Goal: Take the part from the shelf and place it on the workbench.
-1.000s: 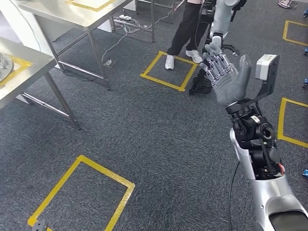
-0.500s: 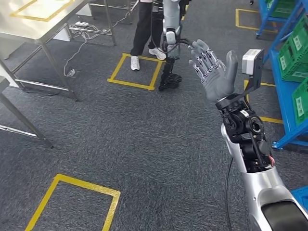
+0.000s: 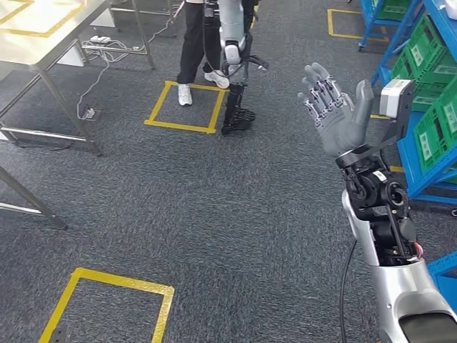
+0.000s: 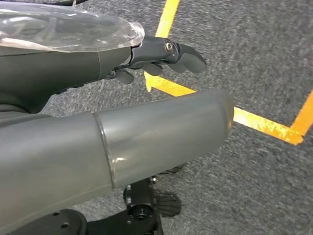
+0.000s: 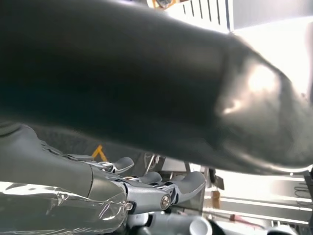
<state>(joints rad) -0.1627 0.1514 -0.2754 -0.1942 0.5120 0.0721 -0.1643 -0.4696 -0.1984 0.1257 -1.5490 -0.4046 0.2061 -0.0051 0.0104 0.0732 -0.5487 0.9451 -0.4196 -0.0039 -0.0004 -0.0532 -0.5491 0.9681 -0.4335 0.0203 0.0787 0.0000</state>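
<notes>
While the head view shows the right hand [image 3: 338, 114] raised, spread and empty, the left wrist view shows the left hand [image 4: 110, 142] empty, fingers slightly bent.

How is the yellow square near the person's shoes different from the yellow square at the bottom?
The far yellow square shows all its sides; the near yellow square runs off the picture's bottom edge. The person stands at the far square's back edge, with a white shoe inside it; nobody stands at the near one. Next to the far one stands another robot. Both are yellow tape outlines on the grey carpet.
</notes>
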